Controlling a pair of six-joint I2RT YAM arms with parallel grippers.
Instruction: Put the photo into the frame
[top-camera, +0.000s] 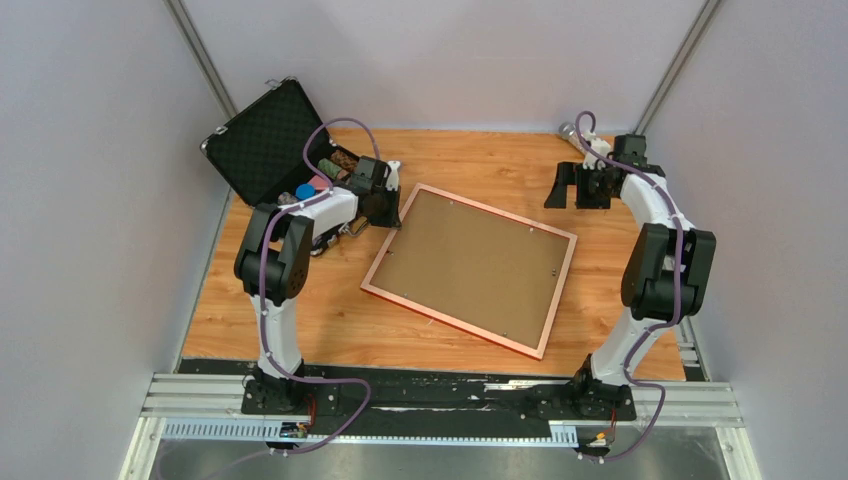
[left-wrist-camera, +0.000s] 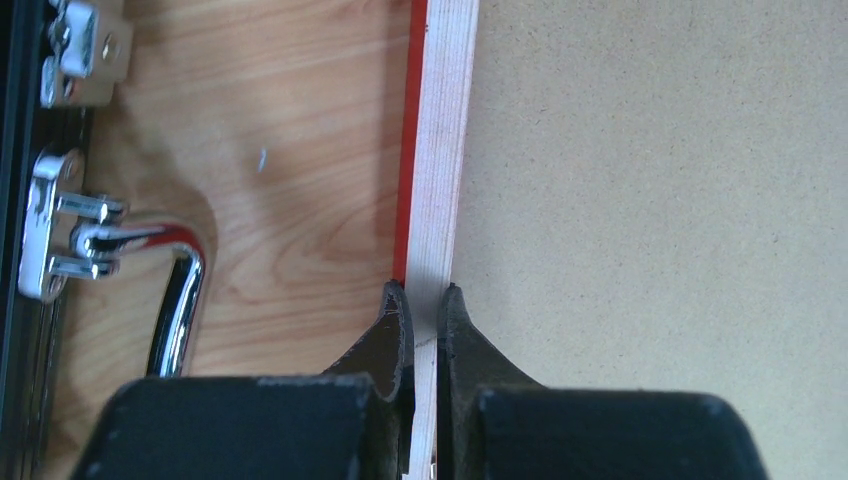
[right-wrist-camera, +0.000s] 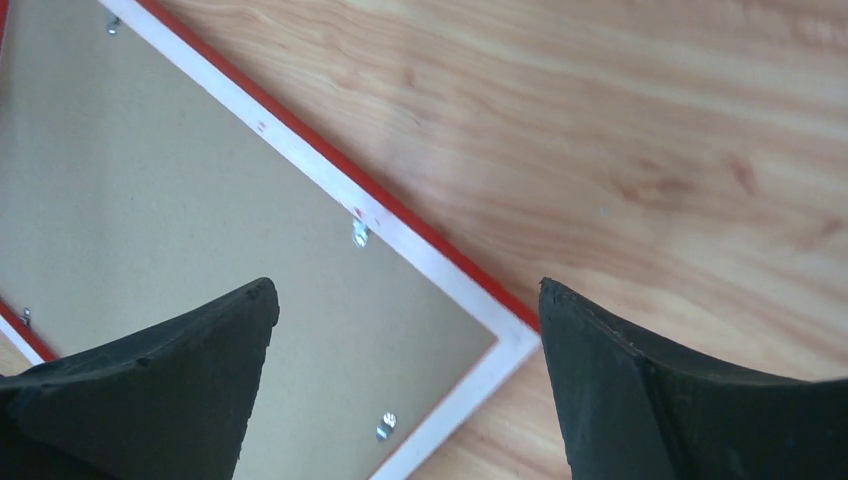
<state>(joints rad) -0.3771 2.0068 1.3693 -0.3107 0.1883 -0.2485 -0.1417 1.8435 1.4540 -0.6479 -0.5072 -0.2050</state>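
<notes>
Firstly, table (top-camera: 620, 290): wood-grained top, on which everything is set.
Frame (top-camera: 450, 321): laid back-side up in the middle of the table and skewed to the table's edges; a pale rim with a red outer side is seen from the wrists.
Backing board (top-camera: 470, 262): plain brown, seated inside the frame's rim.
Case (top-camera: 265, 140): black, foam-lined, stood open at the far left corner, just beside the frame.
Left gripper (left-wrist-camera: 428, 295): closed tight on the frame's rim near its far left corner, one finger placed on each side of the pale edge.
Right gripper (right-wrist-camera: 405, 287): fingers spread wide, nothing held, poised above the frame's far right corner.
Handle (left-wrist-camera: 180, 290): chrome, fixed to the case, left of the pinched rim.
Clips (right-wrist-camera: 360, 235): small metal tabs seen along the board's edge.
</notes>
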